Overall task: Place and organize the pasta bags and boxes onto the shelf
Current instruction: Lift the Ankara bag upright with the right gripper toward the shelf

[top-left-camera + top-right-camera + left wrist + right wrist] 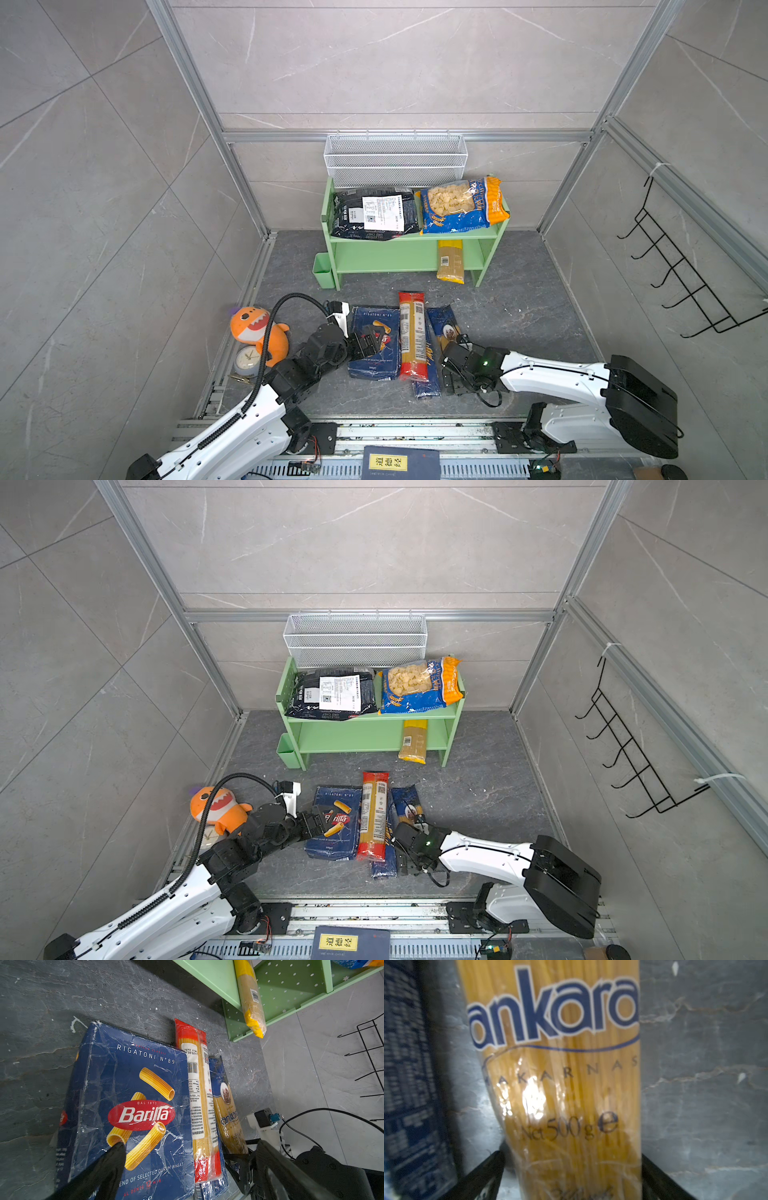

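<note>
Pasta boxes and bags lie on the dark surface (pixel 519 311) at lower centre of both top views, short of the shelf. Nearest, the left claw (pixel 368 341) hangs spread over the wide rigatoni box (pixel 374 365), gripping nothing. To its right, the right claw (pixel 571 1159) stands spread astride one end of the Ankara spaghetti pack (pixel 444 328), a finger on each side, not yet pinching. Between them a red spaghetti pack (pixel 411 336) lies atop the long narrow box (pixel 427 386) and against the rigatoni box. Farther up the frame, the green shelf (pixel 415 240) carries a black bag (pixel 374 214) and a shell-pasta bag (pixel 457 203) on top, with a yellow spaghetti pack (pixel 450 262) jutting from the lower tier. The likely risks: an end grip could let the slick pack droop or slip, raising either box would probably spill the red pack, and a clumsy insertion could knock the overhanging pack out.
</note>
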You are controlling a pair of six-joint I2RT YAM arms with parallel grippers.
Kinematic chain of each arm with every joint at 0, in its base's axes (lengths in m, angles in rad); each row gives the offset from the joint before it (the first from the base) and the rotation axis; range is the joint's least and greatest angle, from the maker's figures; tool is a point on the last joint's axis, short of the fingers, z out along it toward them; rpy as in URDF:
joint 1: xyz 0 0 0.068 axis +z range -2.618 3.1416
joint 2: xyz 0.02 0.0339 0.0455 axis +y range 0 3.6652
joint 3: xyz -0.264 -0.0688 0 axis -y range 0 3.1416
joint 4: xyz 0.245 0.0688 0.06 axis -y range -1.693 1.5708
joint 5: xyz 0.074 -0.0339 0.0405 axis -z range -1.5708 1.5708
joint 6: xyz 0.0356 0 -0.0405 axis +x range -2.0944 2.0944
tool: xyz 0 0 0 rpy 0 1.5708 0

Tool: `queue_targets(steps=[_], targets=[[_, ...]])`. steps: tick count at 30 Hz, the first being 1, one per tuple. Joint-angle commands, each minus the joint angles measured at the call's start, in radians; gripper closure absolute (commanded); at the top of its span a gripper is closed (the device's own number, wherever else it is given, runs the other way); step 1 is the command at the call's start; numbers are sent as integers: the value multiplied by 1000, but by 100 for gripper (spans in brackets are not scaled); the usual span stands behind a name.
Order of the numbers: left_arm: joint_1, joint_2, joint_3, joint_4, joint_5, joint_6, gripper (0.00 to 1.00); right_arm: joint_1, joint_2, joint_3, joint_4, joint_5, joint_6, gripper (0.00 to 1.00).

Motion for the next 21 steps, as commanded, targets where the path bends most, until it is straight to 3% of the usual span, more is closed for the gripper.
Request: queue_targets(steps=[1, 4, 7, 10, 19, 21], targets=[[3, -19, -4, -11, -11, 10, 1, 7, 52, -22, 48, 44, 11, 5], [3, -35, -5, -24, -13, 7, 0, 8, 57, -37, 67, 48, 8, 12], [2, -51, -8, -33, -14, 0, 1, 8, 65, -49, 74, 51, 15, 44], [3, -55, -5, -36, -10, -1, 0, 16, 43, -80, 106, 40, 27, 66], [2, -26, 46, -57, 1, 14, 1, 111, -82, -111, 110, 112, 90, 98], [3, -26, 57, -62, -2, 16, 1, 125, -108, -103, 100, 120, 92, 100]])
